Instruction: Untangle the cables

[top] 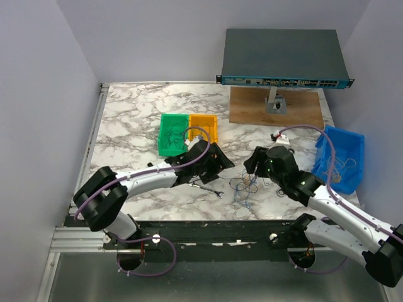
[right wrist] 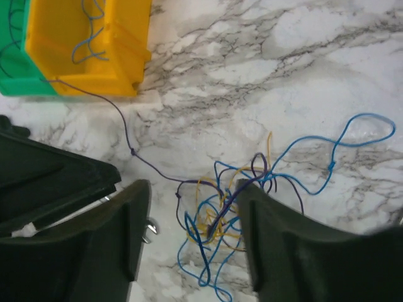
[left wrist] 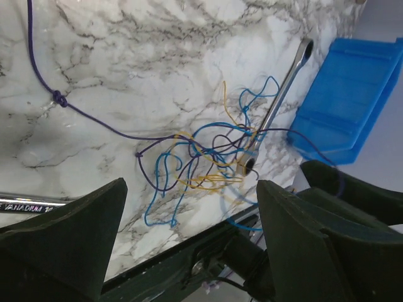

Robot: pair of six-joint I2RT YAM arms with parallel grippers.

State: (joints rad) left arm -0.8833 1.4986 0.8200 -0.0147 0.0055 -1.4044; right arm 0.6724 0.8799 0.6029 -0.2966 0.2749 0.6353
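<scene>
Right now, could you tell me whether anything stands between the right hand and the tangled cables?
Nothing visible does. The right hand hangs over the cables, which lie on bare marble below its fingers. A wrench rests with one end at the tangle's edge, toward the blue bin, not across the way.
</scene>
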